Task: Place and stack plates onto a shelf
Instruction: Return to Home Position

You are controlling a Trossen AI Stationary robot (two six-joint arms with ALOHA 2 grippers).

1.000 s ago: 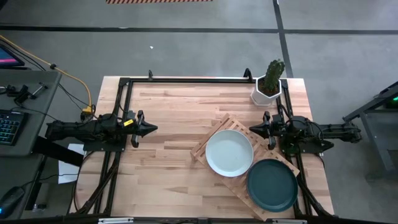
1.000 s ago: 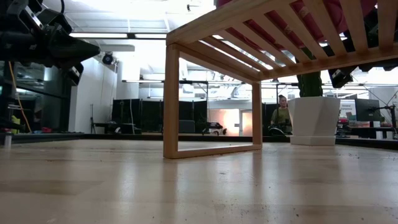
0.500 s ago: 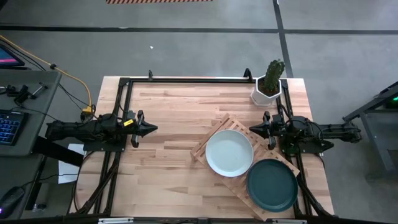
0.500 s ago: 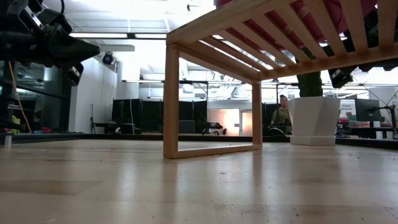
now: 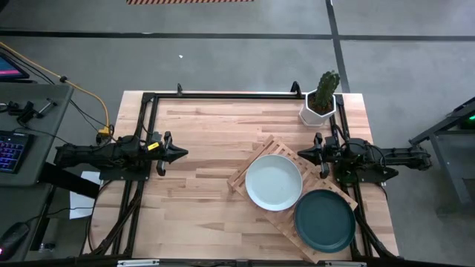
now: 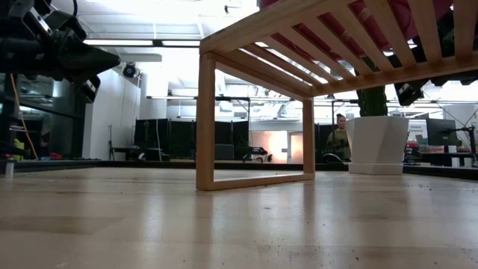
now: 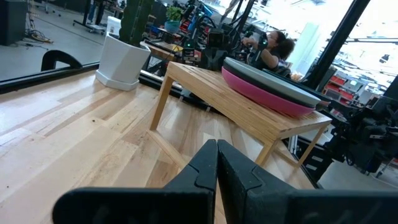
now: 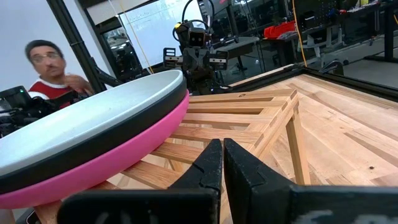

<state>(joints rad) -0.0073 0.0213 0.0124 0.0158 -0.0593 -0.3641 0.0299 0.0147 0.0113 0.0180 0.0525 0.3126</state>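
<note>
My left gripper (image 5: 178, 153) and right gripper (image 5: 303, 155) flank the shelf (image 5: 247, 169), both clenched empty, while two stacks rest on it, topped by the pale mint plate (image 5: 274, 182) and the dark teal plate (image 5: 325, 220), so stacking looks finished.

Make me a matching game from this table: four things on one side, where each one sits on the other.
Things:
1. pale mint plate
2. dark teal plate
3. magenta plate
4. potted cactus

Places:
A. on the table's corner, off the shelf
B. lowest in its stack, straight on the shelf
C. tops the stack at the shelf's end by the table's edge
D. tops the stack at the shelf's end toward the table's middle

Pairs: 1-D, 2-C, 3-B, 4-A.
</note>
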